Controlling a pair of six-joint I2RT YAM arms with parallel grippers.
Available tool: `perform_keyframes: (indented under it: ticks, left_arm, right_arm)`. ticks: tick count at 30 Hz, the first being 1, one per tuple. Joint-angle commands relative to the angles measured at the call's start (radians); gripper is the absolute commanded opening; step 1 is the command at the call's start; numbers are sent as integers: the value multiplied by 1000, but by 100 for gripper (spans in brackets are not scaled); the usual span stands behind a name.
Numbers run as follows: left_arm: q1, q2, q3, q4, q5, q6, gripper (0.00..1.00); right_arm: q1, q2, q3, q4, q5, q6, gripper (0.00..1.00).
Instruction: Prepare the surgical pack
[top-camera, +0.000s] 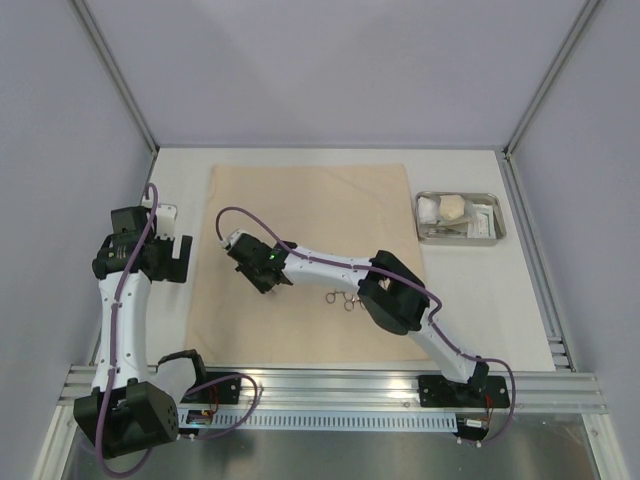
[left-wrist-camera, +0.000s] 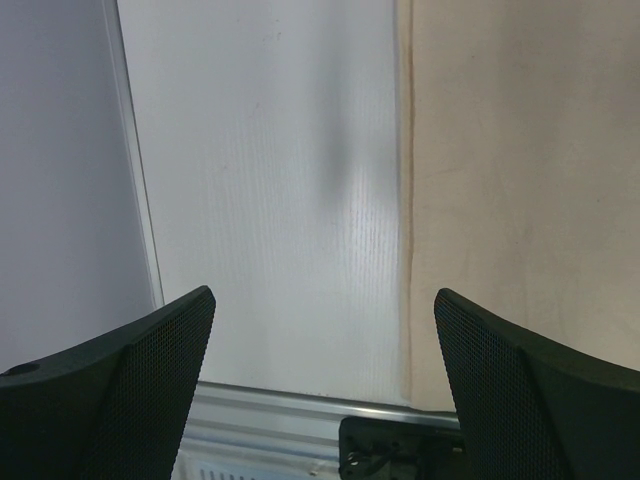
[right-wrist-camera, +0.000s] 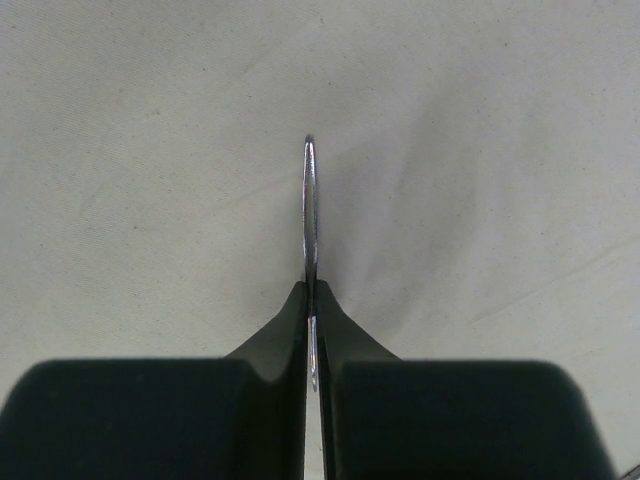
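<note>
Top external view: tan cloth sheet (top-camera: 310, 200) lies spread flat, probably as the wrapping base. The steel tray (top-camera: 502, 222) sits off its right edge. Left gripper (top-camera: 168, 262) hangs wide open and empty beside the cloth. Clamps (top-camera: 340, 298) lie on the cloth. Right gripper (top-camera: 252, 272) is pinched tight on a thin steel instrument (right-wrist-camera: 310, 210), low over the sheet.

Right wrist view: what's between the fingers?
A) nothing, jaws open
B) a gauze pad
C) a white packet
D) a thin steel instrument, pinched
D: the right gripper is shut on a thin steel instrument, seen edge-on and sticking out past the fingertips over the tan cloth.
</note>
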Motion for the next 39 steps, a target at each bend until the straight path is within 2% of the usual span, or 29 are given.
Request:
perform_keyframes:
  ticks: [1,3,7,12,14,18,19,21,22,25,27,31,39]
  left_arm:
    - [5,-18,25,-4,39,1,100]
    - [5,-17,35,-21,48,6,100]
    - [5,-18,69,-92,113,30,100]
    - [5,-24,135,-173,186,73,100]
    - [5,-24,155,-199,222,80,100]
    - [3,-21,170,-215,263,86,100]
    - [3,-20,173,-215,275,86,100]
    - [5,-14,178,-215,291,87,100]
    - [3,-11,181,-213,297,90,100]
    - [3,9,198,-205,308,89,99]
    - [3,20,201,-199,311,87,99]
    - [3,61,212,-182,311,81,99]
    - [3,129,245,-165,312,64,99]
  right_arm:
    - [-5,-31,9,27,-7,-36,0]
    - [-6,-76,-2,44,-30,-69,0]
    - [-40,-205,-52,87,-82,-238,0]
    - [-153,-424,-175,110,-214,-558,1]
    - [-236,-478,-250,90,-217,-720,0]
    - [-431,-623,-353,33,-279,-928,1]
    - [-519,-645,-371,20,-338,-965,0]
    - [-606,-697,-423,-26,-398,-1087,1]
    - [-676,-708,-440,-42,-421,-1131,1]
    - [-776,-713,-460,-134,-411,-1250,0]
    - [-810,-699,-488,-174,-338,-1296,1]
    - [-900,-679,-551,-125,-219,-1393,0]
    - [-991,-653,-620,-45,-233,-1464,0]
